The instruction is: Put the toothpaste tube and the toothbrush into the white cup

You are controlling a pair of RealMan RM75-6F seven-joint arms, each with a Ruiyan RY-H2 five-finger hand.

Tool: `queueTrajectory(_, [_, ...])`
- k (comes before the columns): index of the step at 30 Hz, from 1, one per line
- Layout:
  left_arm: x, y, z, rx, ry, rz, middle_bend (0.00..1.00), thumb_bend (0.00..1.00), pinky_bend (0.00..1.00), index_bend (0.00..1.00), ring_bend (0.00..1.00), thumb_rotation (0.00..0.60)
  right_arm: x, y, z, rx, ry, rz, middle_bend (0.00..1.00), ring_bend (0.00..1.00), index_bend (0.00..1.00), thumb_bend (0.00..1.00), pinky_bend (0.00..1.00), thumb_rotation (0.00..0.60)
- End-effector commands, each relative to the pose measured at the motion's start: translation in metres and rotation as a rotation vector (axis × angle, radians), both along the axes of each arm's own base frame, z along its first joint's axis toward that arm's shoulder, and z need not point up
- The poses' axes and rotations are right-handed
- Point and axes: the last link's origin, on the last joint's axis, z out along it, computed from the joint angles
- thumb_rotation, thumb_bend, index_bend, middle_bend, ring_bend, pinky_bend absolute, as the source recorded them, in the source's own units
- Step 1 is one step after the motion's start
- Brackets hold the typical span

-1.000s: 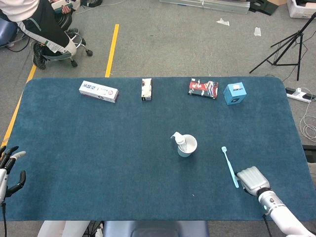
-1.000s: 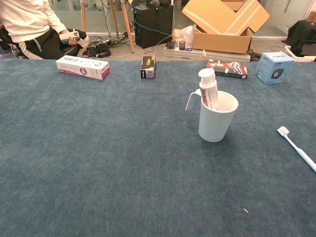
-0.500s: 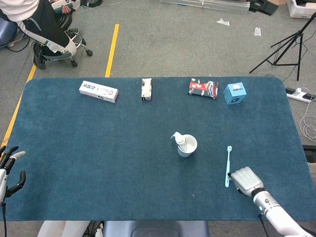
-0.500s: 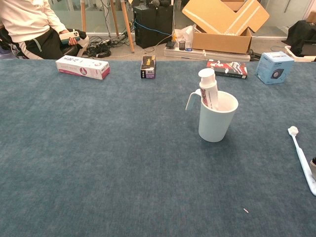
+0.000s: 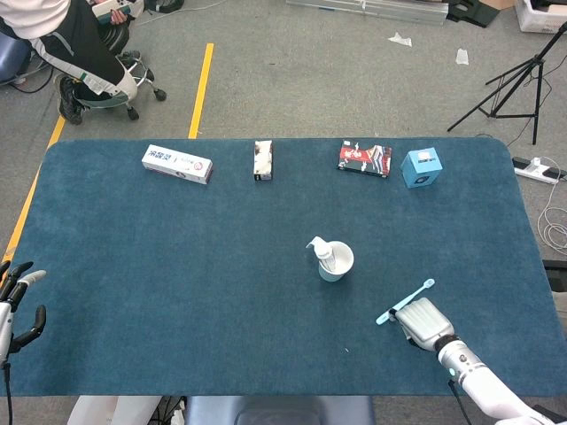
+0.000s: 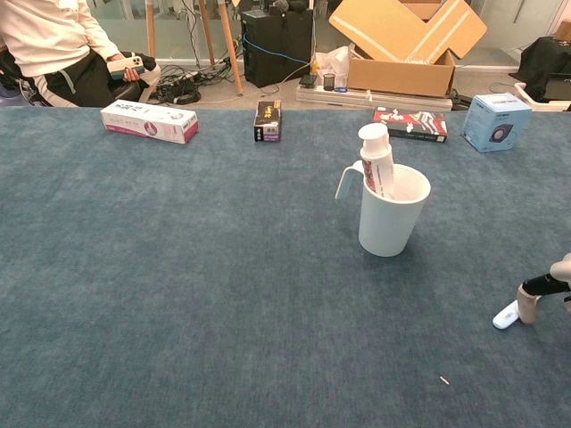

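Note:
The white cup [image 5: 338, 264] [image 6: 391, 218] stands upright at mid table, and the white toothpaste tube [image 5: 322, 252] [image 6: 376, 160] stands in it, cap up. The light blue toothbrush [image 5: 425, 287] lies slanted at the front right of the cup. My right hand [image 5: 423, 323] is over the toothbrush's middle with its fingers curled down around it. In the chest view only a fingertip [image 6: 527, 308] and one end of the toothbrush [image 6: 505, 316] show at the right edge. My left hand [image 5: 18, 301] hangs off the table's front left corner, fingers apart, holding nothing.
Along the far edge sit a white toothpaste box [image 5: 177, 164] [image 6: 149, 121], a small dark box [image 5: 263, 160] [image 6: 268, 120], a red and black packet [image 5: 364, 159] [image 6: 409, 124] and a blue box [image 5: 422, 167] [image 6: 496, 121]. A person sits beyond the back left corner.
My right hand has slid left onto the toothbrush. The toothbrush has swung from nearly lengthwise to slanted, with one end pointing right and away. The left hand has stayed put.

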Motion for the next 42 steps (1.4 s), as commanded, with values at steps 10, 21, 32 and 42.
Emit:
queueTrajectory(10, [0.000,-0.001,0.000,-0.003,0.005,-0.002,0.16,0.50,0.03,0.22,0.02,0.600,0.015,0.003,0.023,-0.055,-0.084,0.071,1.00,1.00,0.39,0.55,1.00,0.600])
queueTrajectory(21, [0.000,-0.001,0.000,-0.002,0.006,0.002,0.16,0.50,0.03,0.22,0.02,0.600,0.003,-0.012,0.009,-0.204,-0.078,0.227,1.00,1.00,0.39,0.05,1.00,0.600])
queueTrajectory(32, [0.000,-0.001,0.001,-0.002,0.004,0.000,0.16,0.50,0.03,0.22,0.02,0.600,-0.005,-0.017,-0.008,-0.219,-0.073,0.249,1.00,1.00,0.48,0.04,1.00,0.600])
queueTrajectory(42, [0.000,-0.001,0.001,-0.003,0.005,0.000,0.16,0.50,0.03,0.22,0.02,0.600,-0.010,-0.018,-0.016,-0.203,-0.063,0.233,1.00,1.00,0.52,0.07,1.00,0.600])
